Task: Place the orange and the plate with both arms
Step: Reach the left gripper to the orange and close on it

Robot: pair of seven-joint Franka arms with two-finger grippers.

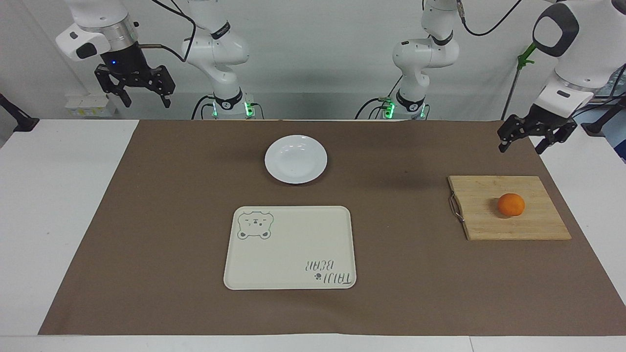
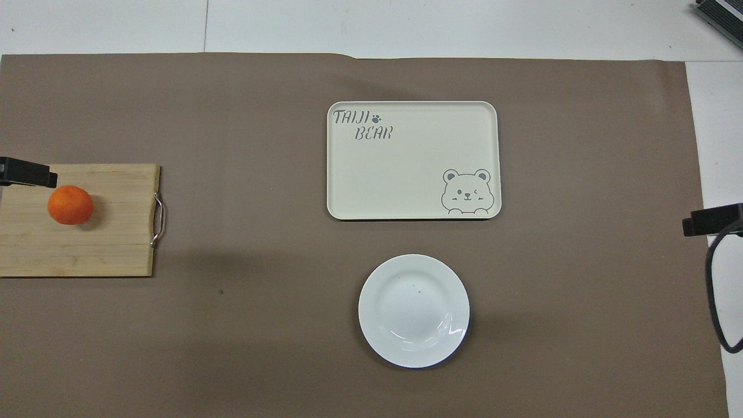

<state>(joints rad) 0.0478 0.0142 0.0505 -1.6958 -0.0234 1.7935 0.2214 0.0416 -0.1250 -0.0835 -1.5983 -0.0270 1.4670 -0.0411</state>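
The orange [image 1: 511, 205] sits at mid-right of the facing view on a wooden cutting board [image 1: 489, 222]. It looks light, round and firm, likely to roll, so a hold across its widest part seems safest. The plate [image 1: 296, 159], above centre in that view, lies flat on the brown mat [image 1: 146, 244] covering the desk [image 1: 49, 220]. It looks glossy, stiff and breakable; its thin rim is probably the only place to pinch it. A cream tray [image 1: 288, 254] with a bear drawing lies empty below the plate.

The left end effector [image 1: 531, 138] hangs at the upper right of the facing view, fingers apart, above the mat just up-frame of the board. The right end effector [image 1: 135, 86] waits at upper left, fingers apart, holding nothing.

The facing view shows both end effectors whole and their height. The overhead view shows only a dark tip at each side edge, but gives the tray's lettering upright and the orange's place on the board.
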